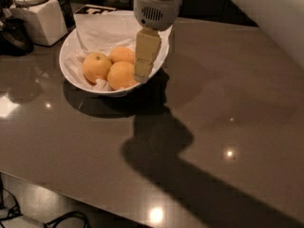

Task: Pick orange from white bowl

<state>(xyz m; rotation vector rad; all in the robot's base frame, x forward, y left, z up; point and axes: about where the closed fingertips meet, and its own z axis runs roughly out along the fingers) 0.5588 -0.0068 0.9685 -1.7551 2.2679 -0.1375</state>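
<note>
The white bowl [71, 75] stands at the back left of the glossy brown table, lined with crumpled white paper. Three oranges lie in it: a deep-orange one at the front [119, 76], another behind it [122, 54], and a paler one with a stem dimple on the left [96, 66]. My gripper [142, 75] hangs from the white wrist above and reaches down over the bowl's right side. Its tip is right beside the front orange and hides that orange's right edge.
A boxy white container [40, 20] stands left of the bowl at the back, with a dark object [12, 34] beside it. The arm's shadow [161, 141] falls across the table's middle. The table's front edge [95, 201] runs diagonally, with cables on the floor below.
</note>
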